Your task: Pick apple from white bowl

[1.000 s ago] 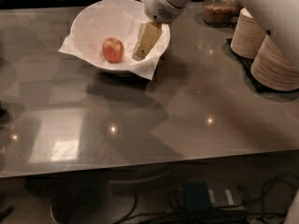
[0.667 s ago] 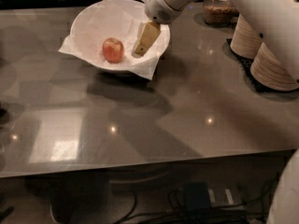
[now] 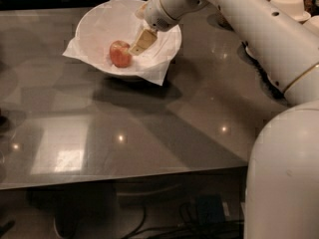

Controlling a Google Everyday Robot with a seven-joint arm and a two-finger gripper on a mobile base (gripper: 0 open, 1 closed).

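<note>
A small red apple with yellowish patches lies inside the large white bowl at the back left of the grey table. A crumpled white paper liner hangs over the bowl's rim. My gripper reaches down into the bowl from the upper right. Its tip is just to the right of the apple, very close to it or touching it. The apple rests on the liner and is not lifted.
My white arm stretches over the right side of the table and hides most of the stacks of beige paper bowls at the back right. The glossy table has its front edge near the bottom, with cables below it.
My gripper has moved left inside the bowl, from the right rim to right beside the apple. The arm has swung further over the table's right side. The apple has not moved.
</note>
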